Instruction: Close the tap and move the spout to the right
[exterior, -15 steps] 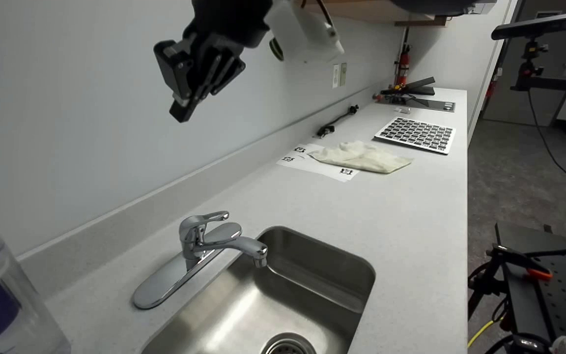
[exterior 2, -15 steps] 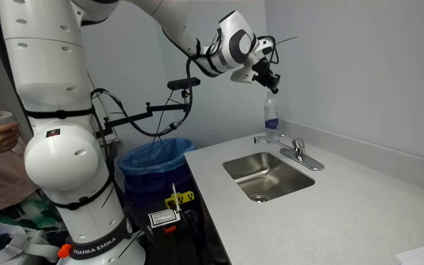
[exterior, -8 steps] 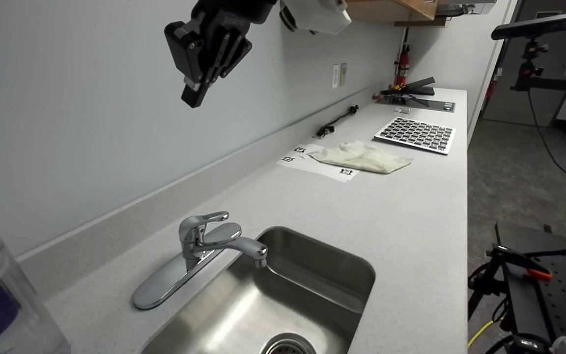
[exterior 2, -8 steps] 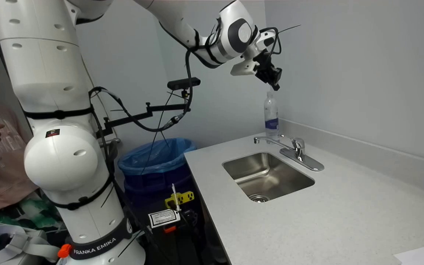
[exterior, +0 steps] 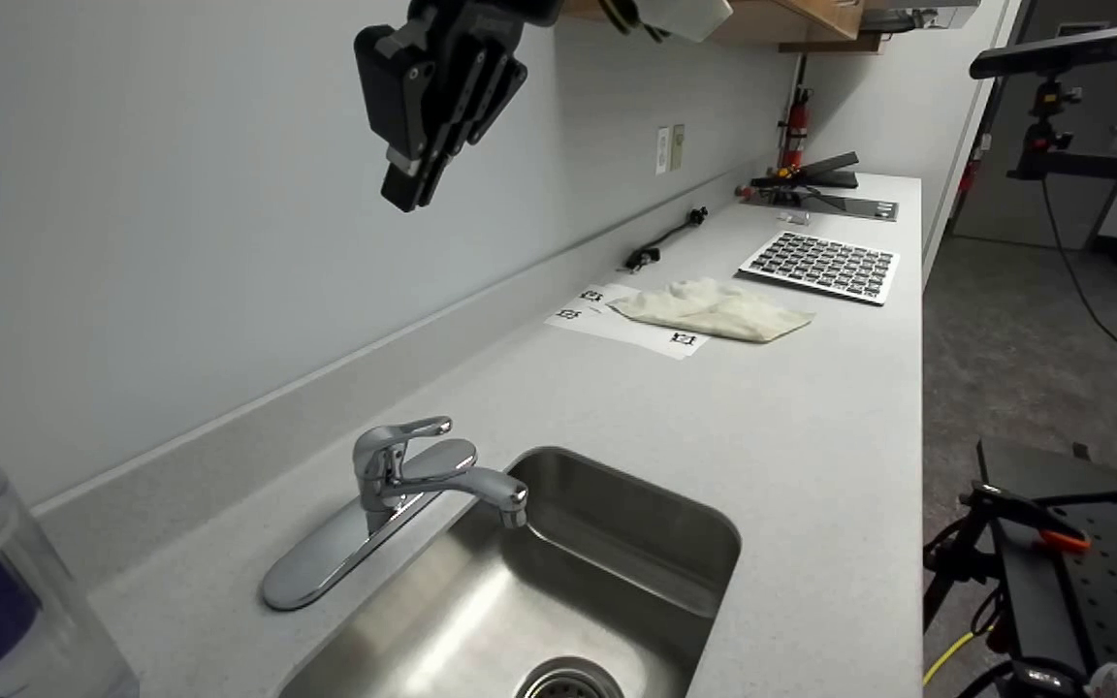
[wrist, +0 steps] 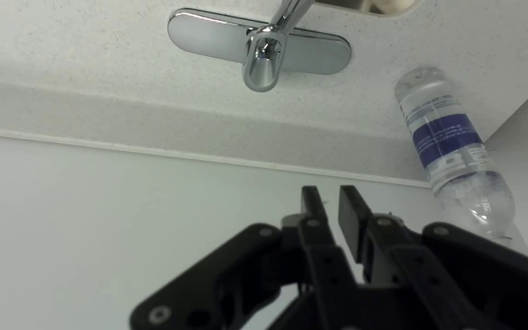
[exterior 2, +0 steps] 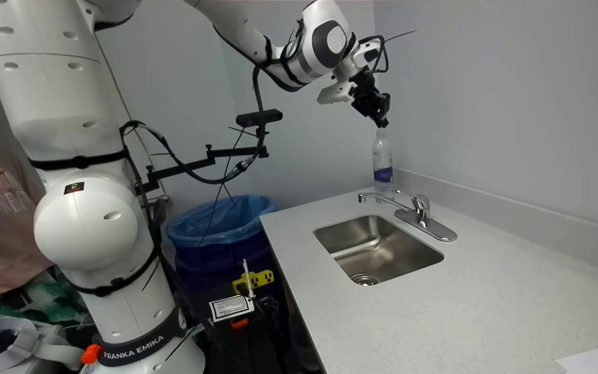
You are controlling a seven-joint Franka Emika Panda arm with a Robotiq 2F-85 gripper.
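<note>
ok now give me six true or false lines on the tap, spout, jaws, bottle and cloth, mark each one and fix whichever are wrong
1. The tap stands between the wall and the sink. True.
2. The jaws are gripping the tap. False: they hang in the air, higher than the tap, with a gap and nothing between them.
3. The bottle stands upright on the counter. True.
4. Water is running into the sink. False: no water shows below the spout.
5. The cloth lies partly on the paper. True.
6. The spout points straight at the wall. False: it points away from it.
</note>
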